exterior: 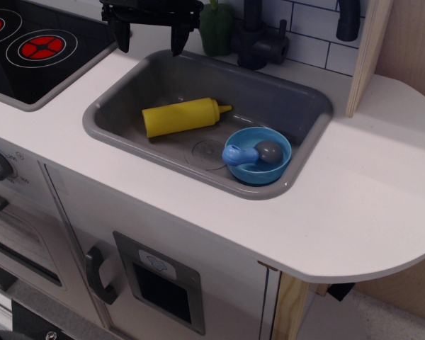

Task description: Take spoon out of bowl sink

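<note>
The spoon (249,152) lies in the light-blue bowl (258,170), its blue handle over the bowl's left rim and its grey scoop inside. The bowl sits in the front right corner of the grey sink (127,78). My gripper (150,34) hangs at the top of the view, above the sink's back left rim, far from the bowl. Its two black fingers point down with a wide gap, open and empty.
A yellow squeeze bottle (183,116) lies on its side in the sink, left of the bowl. A black faucet (258,39) and a green pepper (217,30) stand behind the sink. The black stovetop (35,49) lies to the left. White countertop (368,184) extends right.
</note>
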Available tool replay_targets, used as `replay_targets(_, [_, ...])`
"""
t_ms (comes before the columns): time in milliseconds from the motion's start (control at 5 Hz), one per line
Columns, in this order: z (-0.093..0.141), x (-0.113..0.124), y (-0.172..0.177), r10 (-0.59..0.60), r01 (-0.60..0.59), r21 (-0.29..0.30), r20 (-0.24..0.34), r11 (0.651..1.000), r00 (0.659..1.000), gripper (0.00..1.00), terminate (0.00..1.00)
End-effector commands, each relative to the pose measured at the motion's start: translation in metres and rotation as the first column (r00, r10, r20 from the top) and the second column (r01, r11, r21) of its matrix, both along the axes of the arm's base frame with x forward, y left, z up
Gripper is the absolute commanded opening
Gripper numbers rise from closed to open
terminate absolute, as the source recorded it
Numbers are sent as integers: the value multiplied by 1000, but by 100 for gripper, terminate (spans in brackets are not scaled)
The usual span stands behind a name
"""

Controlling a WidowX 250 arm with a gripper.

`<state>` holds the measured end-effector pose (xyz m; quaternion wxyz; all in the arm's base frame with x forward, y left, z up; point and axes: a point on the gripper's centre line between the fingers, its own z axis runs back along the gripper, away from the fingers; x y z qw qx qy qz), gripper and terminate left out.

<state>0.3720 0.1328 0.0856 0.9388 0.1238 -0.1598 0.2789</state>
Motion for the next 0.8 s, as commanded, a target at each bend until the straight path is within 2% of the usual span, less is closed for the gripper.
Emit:
replay_targets(0, [0,0,0,0,0,0,0,1000,1000,100,0])
replay_targets(200, [11,-13,-9,-128,128,17,44,992,991,100,0])
replay_targets(400, [16,-32,-30,-315,315,7,29,949,949,100,0])
replay_targets(600, [18,-44,-53,-517,515,-57,-24,855,856,100,0])
